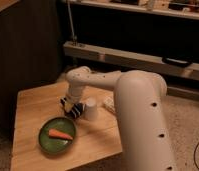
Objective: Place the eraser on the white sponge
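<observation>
A dark part of the gripper with a pale stripe sat above the middle of the wooden table [33,102]. The pincer was clenched, and the eraser may have been pinched in it, though the exact hold was hard to make out. Just beside it, toward the cup, was the gripper's other dark part with pale stripes; whether the eraser touched the white sponge could not be told.

A white paper cup [91,109], plain and cylindrical, stood upside down right next to the gripper. Beyond the cup, partly hidden by the arm, lay a white oblong packet [109,104]. Nearer the table's front edge rested a round green plate [45,137] with a raised rim, and on it lay a tapered orange carrot [60,134].

The robot arm [138,110] was smooth, glossy and cream-coloured, with rounded joints and small dark screw holes; it reached from the lower right across the table and bent down to the gripper. The tabletop was light wood with visible plank grain and square corners. Behind it ran a pale horizontal ledge [143,57] against a dark wall, and the floor [188,125] to the right looked speckled.
</observation>
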### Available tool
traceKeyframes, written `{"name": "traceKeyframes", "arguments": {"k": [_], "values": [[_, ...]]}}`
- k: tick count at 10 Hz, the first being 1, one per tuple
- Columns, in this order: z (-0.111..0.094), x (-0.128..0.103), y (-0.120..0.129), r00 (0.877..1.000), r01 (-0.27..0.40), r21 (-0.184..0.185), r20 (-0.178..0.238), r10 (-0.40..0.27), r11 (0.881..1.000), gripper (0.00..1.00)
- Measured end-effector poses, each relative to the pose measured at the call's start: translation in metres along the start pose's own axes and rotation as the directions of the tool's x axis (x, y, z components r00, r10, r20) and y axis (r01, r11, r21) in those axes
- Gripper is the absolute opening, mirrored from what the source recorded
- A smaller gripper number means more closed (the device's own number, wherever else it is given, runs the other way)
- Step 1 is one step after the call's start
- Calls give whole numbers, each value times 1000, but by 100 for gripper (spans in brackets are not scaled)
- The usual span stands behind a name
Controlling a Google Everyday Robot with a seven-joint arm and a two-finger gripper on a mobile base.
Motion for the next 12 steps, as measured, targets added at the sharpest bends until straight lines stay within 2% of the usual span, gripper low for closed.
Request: {"name": "traceKeyframes", "arguments": {"k": [6, 7, 12], "values": [[-1, 0, -7, 1000, -27, 43, -4, 27, 999, 1], [-1, 1, -8, 999, -40, 45, -5, 40, 998, 5], [1, 4, -8, 999, -46, 36, -18, 47, 998, 57]]}}
